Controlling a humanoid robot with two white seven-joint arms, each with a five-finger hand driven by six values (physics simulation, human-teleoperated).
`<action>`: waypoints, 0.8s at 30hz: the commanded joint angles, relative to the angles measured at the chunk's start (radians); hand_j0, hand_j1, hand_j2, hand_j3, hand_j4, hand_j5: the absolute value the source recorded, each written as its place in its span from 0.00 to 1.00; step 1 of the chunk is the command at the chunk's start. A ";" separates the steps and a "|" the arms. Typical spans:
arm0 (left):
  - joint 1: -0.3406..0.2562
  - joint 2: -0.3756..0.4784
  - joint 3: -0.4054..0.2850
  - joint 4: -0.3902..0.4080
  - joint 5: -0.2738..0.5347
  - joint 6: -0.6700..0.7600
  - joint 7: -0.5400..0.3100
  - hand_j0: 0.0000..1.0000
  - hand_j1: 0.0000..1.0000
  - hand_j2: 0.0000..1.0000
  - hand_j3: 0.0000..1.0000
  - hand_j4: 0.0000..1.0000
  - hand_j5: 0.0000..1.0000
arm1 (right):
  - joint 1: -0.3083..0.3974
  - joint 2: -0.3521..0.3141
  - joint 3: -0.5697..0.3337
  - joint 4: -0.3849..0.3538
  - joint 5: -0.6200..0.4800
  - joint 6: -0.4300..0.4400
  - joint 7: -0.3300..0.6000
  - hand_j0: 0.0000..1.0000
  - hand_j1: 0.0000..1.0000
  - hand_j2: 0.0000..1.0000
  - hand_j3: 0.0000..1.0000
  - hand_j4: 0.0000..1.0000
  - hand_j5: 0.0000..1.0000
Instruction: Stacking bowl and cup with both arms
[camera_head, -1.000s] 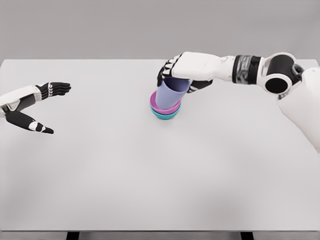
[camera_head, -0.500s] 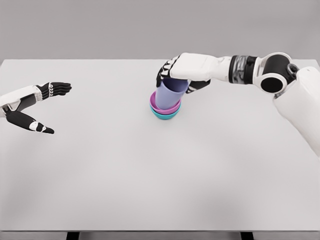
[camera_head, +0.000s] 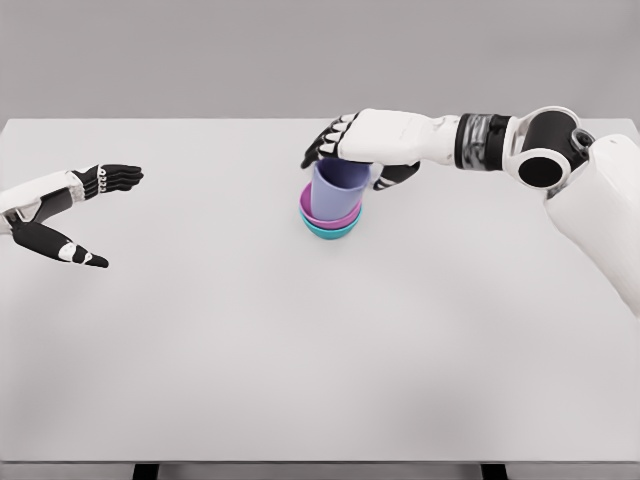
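White tabletop (camera_head: 300, 350) carries everything. Right hand (camera_head: 352, 145) sits directly above the purple cup (camera_head: 337, 190), fingers loosening off its rim; the cup stands nearly upright inside the magenta bowl (camera_head: 312, 214) atop a teal bowl (camera_head: 330, 231). Left hand (camera_head: 70, 215) waits far off, fingers spread.

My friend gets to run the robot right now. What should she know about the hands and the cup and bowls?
Right hand: over the top of the purple cup, fingers spread; looks like it is letting go, though contact is hard to tell.
Left hand: open, holding nothing, at the table's left edge.
Things: the cup stands in the pink bowl, which sits in the teal bowl.
Done: the stack appears built.
Left: lift the right hand away without tipping the cup.
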 joint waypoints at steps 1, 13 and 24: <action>0.000 0.001 0.002 0.000 0.008 0.002 0.000 1.00 1.00 1.00 1.00 1.00 1.00 | 0.000 -0.001 -0.002 -0.003 -0.005 0.003 0.000 1.00 1.00 1.00 1.00 1.00 1.00; 0.002 0.004 0.003 0.007 -0.008 0.002 0.000 1.00 1.00 1.00 1.00 1.00 1.00 | 0.003 -0.087 -0.370 0.248 -0.017 0.003 0.000 1.00 1.00 1.00 1.00 1.00 1.00; 0.020 0.004 0.006 0.000 -0.008 0.002 0.000 1.00 1.00 1.00 1.00 1.00 1.00 | 0.049 -0.153 -0.244 0.389 -0.010 0.003 0.000 1.00 1.00 1.00 1.00 1.00 1.00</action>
